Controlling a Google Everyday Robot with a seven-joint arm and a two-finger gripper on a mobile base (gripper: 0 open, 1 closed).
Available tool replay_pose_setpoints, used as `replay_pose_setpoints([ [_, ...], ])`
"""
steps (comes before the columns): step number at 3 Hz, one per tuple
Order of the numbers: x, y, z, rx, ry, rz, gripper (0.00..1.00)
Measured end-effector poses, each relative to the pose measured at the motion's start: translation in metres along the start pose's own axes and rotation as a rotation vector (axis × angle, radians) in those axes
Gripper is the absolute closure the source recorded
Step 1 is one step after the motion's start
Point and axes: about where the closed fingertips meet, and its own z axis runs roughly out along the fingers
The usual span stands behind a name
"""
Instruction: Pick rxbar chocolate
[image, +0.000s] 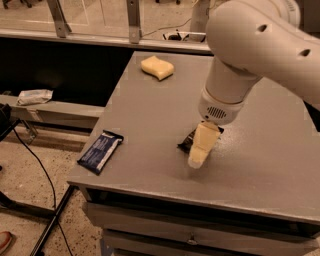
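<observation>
The rxbar chocolate (187, 142), a flat bar in a glossy black wrapper, lies on the grey table (150, 110) near the middle. Most of it is hidden behind my gripper; only its left end and a corner by the wrist show. My gripper (198, 156) hangs from the large white arm (250, 45) and sits right over the bar, its pale yellow fingers (202, 145) pointing down toward the table's front.
A dark blue wrapped bar (100, 151) lies at the table's front left corner. A yellow sponge (157, 67) sits at the back of the table. A railing and glass stand behind. Cables and a white packet (34, 96) lie on the left, on the floor and a low ledge.
</observation>
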Motion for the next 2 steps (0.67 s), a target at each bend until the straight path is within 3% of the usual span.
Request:
replay_pose_setpoints([
  [1,-0.001,-0.007,0.021,-0.014,0.027,0.030,0.00],
  [2,-0.002,-0.011,0.036,-0.033,0.044,0.061,0.18],
])
